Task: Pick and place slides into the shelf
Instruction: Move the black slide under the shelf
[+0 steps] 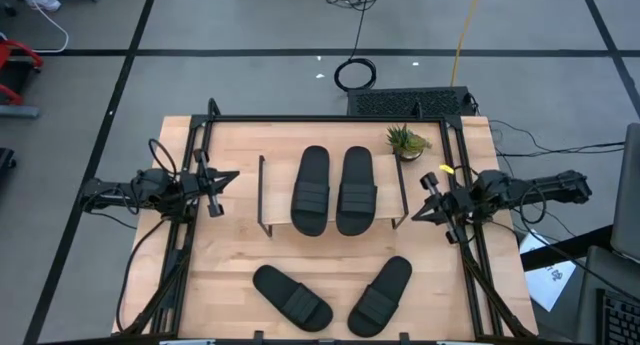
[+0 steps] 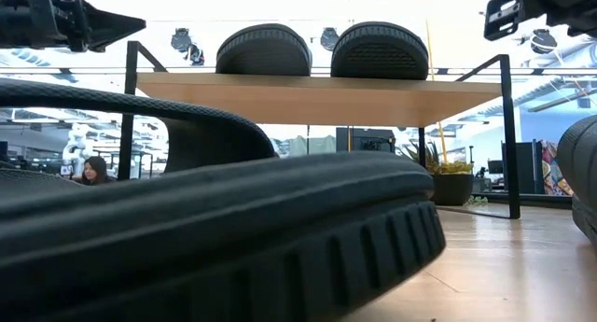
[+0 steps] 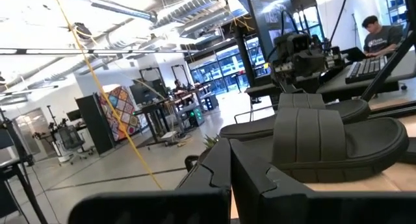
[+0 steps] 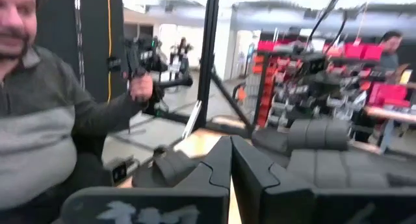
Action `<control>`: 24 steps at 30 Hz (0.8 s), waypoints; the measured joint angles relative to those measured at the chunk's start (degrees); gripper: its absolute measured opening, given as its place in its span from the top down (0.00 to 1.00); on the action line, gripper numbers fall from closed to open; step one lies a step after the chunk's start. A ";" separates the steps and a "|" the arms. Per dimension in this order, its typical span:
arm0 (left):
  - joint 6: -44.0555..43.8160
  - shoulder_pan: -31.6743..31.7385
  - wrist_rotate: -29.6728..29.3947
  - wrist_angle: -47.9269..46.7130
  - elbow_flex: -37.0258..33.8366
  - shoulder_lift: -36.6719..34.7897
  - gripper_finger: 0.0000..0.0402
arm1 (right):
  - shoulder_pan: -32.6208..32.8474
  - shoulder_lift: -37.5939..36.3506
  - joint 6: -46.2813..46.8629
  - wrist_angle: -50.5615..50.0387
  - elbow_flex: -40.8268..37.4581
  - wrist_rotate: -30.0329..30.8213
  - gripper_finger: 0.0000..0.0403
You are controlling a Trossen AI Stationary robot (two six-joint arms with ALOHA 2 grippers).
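1. Filling the lower half of the low view, the sole of one slide lies closest to the lens, flat on the wooden surface.
2. From above, that slide lies in the lower middle of the frame, angled, with a second loose slide just beside it to the right, tilted the opposite way; the two are apart.
3. Two more slides sit side by side on top of the shelf in the centre of the overhead frame: the left one and the right one, nearly touching along their long edges.
4. At table height the same pair shows as two rounded ends on the light plank, which is carried by thin black legs.
5. At the left edge of the surface, the left end effector hangs at shelf level, well apart from every slide; its wrist picture shows the fingers pressed together with nothing between them.
6. At the right edge, the right end effector hangs near the shelf's right side, fingers likewise pressed together and holding nothing.
7. A small potted plant stands on the surface at the upper right, just beyond the shelf's corner.
8. Off the surface, a person in a grey top shows at the left of the right wrist picture, one hand raised.
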 joint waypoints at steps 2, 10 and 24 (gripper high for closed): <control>-0.02 0.00 0.02 -0.46 0.00 0.00 1.00 | -0.02 -0.28 0.31 0.34 0.07 -0.02 1.00; -3.65 0.00 0.26 -3.78 0.00 0.02 1.00 | 0.04 -0.17 -2.67 0.66 -2.75 -0.10 1.00; -4.65 0.00 0.28 -5.38 0.00 0.02 0.98 | 0.04 0.10 -8.97 6.31 -3.52 -0.27 1.00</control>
